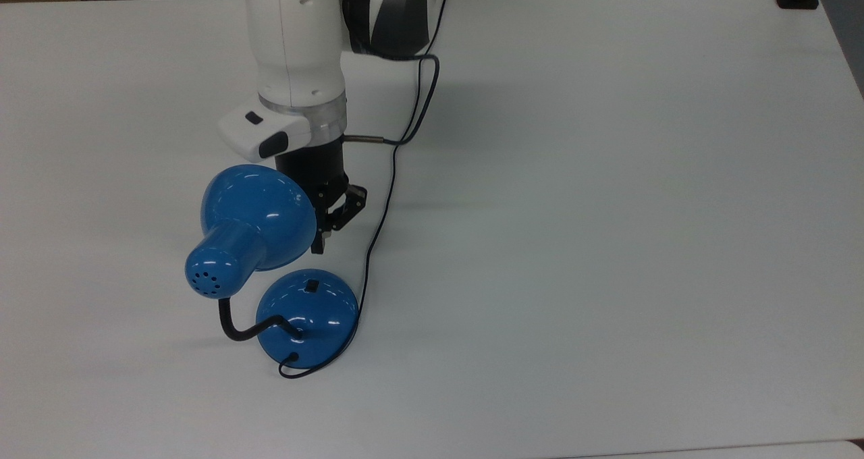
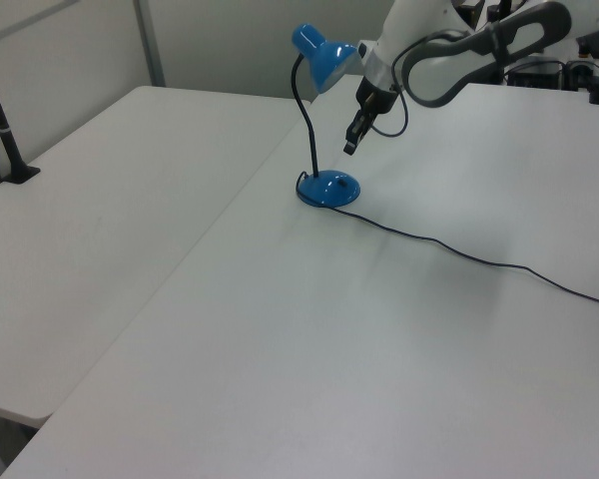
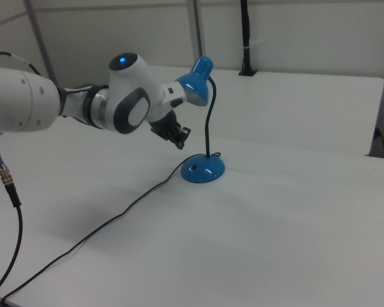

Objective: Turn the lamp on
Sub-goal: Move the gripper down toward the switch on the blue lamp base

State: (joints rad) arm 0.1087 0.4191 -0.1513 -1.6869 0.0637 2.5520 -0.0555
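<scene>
Top view: the glossy blue lamp (image 1: 270,256) stands on the white tabletop (image 1: 607,209), its dome shade partly covering the hand (image 1: 318,243) above the base switch (image 1: 312,285); I cannot tell the hand's finger gap.

Left view: the hand (image 2: 349,148) hangs just above the lamp (image 2: 319,120) base, beside the gooseneck.

Right view: the black cord (image 3: 115,220) trails away beneath the hand (image 3: 179,142).

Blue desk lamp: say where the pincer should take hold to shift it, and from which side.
Grip the glossy blue desk lamp's thin black gooseneck low above the round base, from the left view's right; the domed base and shade look too broad and slick.
</scene>
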